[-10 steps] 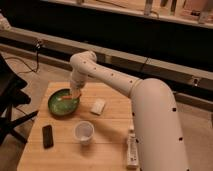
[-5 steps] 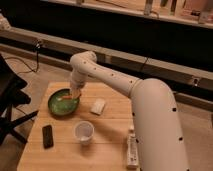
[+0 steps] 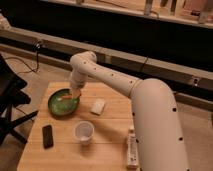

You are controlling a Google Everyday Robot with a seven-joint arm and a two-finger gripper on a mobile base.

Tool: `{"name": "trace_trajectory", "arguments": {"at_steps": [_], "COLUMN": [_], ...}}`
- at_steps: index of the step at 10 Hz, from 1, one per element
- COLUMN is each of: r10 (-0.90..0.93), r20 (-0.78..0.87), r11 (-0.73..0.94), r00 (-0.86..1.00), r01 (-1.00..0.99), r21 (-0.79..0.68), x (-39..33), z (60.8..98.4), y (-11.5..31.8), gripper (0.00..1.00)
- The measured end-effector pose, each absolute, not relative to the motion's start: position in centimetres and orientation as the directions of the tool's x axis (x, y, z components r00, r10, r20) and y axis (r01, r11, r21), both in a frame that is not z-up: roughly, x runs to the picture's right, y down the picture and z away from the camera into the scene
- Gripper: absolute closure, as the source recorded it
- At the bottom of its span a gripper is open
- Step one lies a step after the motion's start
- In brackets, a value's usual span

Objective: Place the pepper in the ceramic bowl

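Pepper: orange, lying in green ceramic bowl, long axis roughly left-right; tip indistinct. Gripper: above bowl's right rim; grip state cannot be told.

Gripper at the far right rim of the ceramic bowl, blurred into one pale shape. Small orange smear just beside it inside the bowl, perhaps the pepper; too blurred to tell whether held or lying there. Part of the far rim hidden behind the gripper. Large white arm cut off by the bottom edge, hiding the right side of the table. Near edge of the table cut off as well. Just left of the arm, long white object, too blurred to name. At far left, dark chair, cut by the left edge.
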State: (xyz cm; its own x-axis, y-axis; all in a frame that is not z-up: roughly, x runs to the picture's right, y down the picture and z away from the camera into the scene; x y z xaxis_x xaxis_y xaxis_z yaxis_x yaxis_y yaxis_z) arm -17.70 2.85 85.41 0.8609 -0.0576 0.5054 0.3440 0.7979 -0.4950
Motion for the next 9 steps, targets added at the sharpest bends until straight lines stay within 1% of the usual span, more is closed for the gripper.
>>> {"name": "trace_trajectory", "arguments": {"at_steps": [1,2,5,6,7,8,9], "r10": [-0.058,-0.064,-0.102,-0.111,-0.118,-0.119,-0.095], "r20": [0.506,0.518,0.556,0.565,0.572,0.57,0.552], "r11": [0.798,0.798,0.786,0.782,0.779,0.781,0.791], "r00": [0.86,0.853,0.825,0.818,0.812,0.813,0.828], "r01": [0.345,0.355,0.41,0.423,0.433,0.431,0.4], "r21": [-0.494,-0.486,-0.463,-0.459,-0.454,-0.451,-0.463], "x": [-17.7,-17.81,-18.23,-18.5,-18.68,-18.63,-18.3], "z": [85.4,85.27,85.04,84.96,84.87,84.96,85.16], "y": [2.85,2.85,3.11,3.23,3.29,3.33,3.02], "gripper": [0.67,0.53,0.22,0.2,0.2,0.26,0.36]}}
